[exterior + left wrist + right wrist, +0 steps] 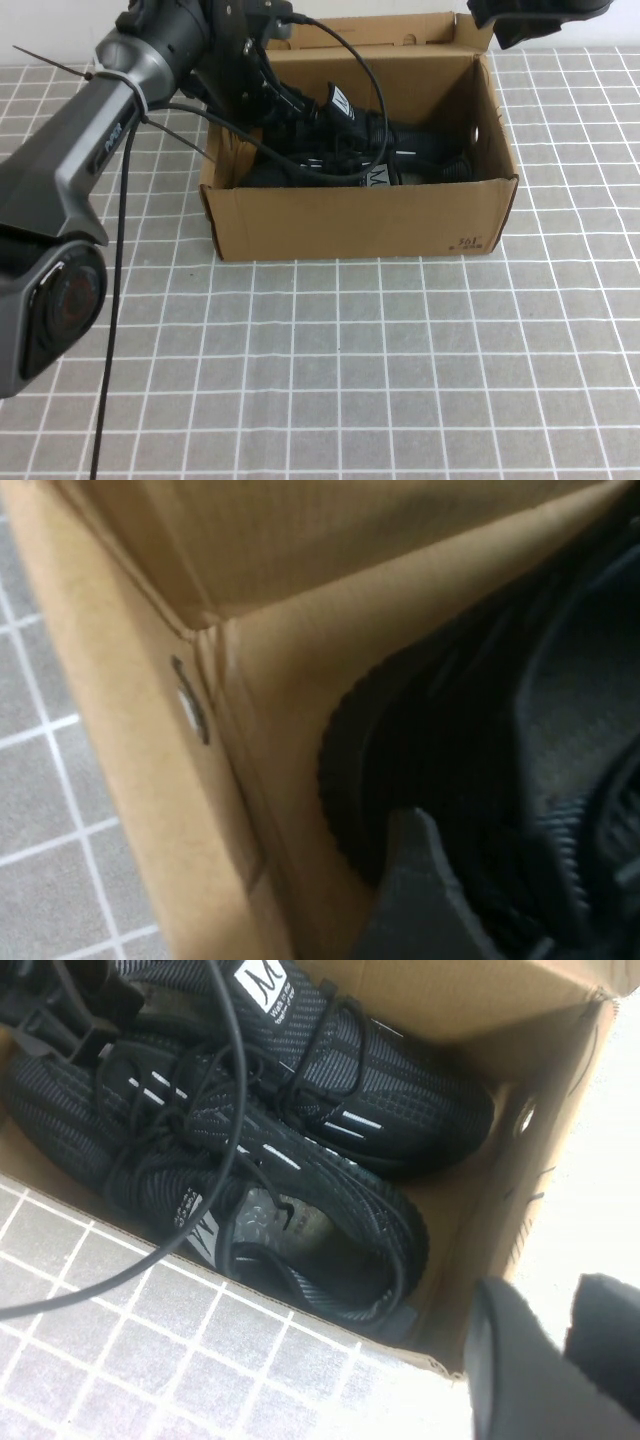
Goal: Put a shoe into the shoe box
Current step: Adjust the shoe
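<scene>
- The shoe point(330, 1060), the black knit one with the white logo tag on its tongue, lies inside the shoe box point(360, 225), along the far wall, so the main step looks done or nearly so.
- Its pair-mate point(290, 1220), with grey lining showing at the opening, lies beside it along the box's near wall; the two shoes touch side by side and fill most of the floor of the box.
- The left hand point(300, 115) reaches down into the left end of the box, over the shoes; the left wrist view shows one dark finger point(425, 900) against a black ribbed sole point(400, 770) in an inside corner of the cardboard. I cannot tell whether that hand grips the shoe or has let it go.
- If it does hold the shoe, what is left is to release and lift clear of the box; a cable point(350, 60) from the arm loops over the shoes.
- The right hand point(560, 1350) hangs outside the box past its far right corner, its fingers close together with nothing between them.
- The box's lid flap point(400, 30) stands open at the far side; the box sits toward the far edge of the grey gridded surface point(350, 380).
</scene>
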Motion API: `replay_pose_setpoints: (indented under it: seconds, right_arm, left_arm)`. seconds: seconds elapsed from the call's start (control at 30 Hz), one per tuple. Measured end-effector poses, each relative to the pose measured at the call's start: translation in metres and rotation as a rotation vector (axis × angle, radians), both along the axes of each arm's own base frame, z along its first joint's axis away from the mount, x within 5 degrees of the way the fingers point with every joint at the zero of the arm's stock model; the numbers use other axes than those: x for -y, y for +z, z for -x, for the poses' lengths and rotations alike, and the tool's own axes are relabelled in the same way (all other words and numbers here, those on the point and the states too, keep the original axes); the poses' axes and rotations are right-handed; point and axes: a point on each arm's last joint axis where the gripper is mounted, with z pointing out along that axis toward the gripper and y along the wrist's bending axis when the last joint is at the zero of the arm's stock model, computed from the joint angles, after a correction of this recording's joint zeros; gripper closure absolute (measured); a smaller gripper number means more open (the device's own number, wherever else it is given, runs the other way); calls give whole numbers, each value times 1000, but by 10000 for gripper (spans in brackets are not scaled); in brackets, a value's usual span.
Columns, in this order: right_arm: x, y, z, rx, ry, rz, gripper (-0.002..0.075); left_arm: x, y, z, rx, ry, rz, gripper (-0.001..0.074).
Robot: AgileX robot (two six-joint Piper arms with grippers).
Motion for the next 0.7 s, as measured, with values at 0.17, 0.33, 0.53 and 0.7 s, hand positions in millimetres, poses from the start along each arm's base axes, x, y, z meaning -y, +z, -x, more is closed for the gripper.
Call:
replay_pose_setpoints:
  seconds: [0.17,0.33,0.53,0.7]
  right_arm:
    - [0,0,0,0,1,1,603]
    - [0,0,0,0,1,1,604]
    - [0,0,0,0,1,1,604]
    - [0,0,0,0,1,1,605]
  left_arm:
    - [1,-8,-5,16,17,2,334]
    - [2,-14,-8,17,23,7,388]
    - [5,-12,-10,52,21,24,528]
    - [6,-13,-13,83,18,30,697]
